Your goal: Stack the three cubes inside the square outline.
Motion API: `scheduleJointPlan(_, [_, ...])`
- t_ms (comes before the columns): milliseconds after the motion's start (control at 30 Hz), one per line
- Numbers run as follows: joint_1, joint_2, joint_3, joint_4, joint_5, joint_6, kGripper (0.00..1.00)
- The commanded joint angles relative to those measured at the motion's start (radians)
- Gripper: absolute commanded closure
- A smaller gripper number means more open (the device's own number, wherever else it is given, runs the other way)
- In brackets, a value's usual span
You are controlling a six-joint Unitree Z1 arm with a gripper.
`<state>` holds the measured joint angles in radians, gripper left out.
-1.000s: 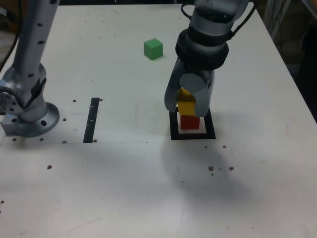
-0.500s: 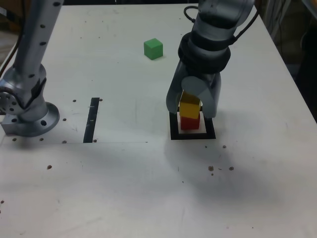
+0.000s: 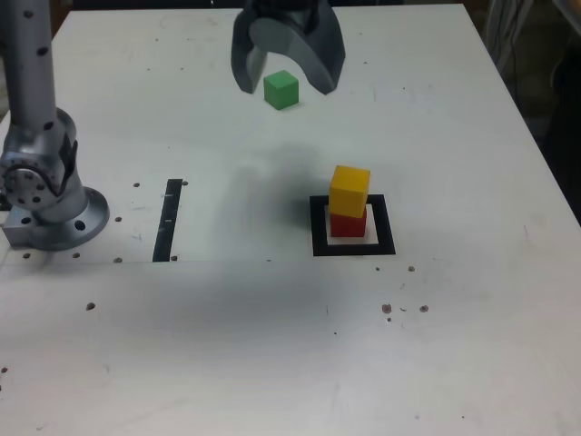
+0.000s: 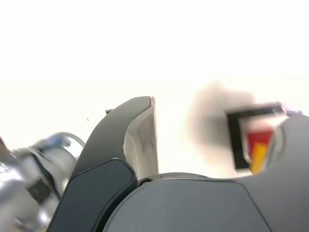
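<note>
fingers spread apart, empty, high above table | yellow cube on red cube inside square outline | table | no writing legible

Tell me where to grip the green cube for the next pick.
Judging by its pose, come straight down from above and close the jaws on two opposite side faces of the green cube. It sits flat and alone on the table, and the open gripper is still high and short of it.
</note>
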<state>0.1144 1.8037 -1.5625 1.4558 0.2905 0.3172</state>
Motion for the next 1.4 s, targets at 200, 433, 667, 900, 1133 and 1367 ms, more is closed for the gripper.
scheduleJointPlan(200, [0.301,0.052,0.029,-0.141,0.021,0.346,0.01])
scheduleJointPlan(433, [0.445,0.162,0.025,-0.196,0.031,0.401,0.01])
scheduleJointPlan(667, [0.489,0.197,0.02,-0.2,0.004,0.138,0.02])
scheduleJointPlan(900, [0.489,0.218,-0.017,-0.221,-0.082,-0.147,0.03])
scheduleJointPlan(1133, [0.506,0.303,-0.059,-0.212,-0.103,-0.268,0.05])
scheduleJointPlan(1367, [0.532,0.344,-0.084,-0.193,-0.076,-0.289,0.08])
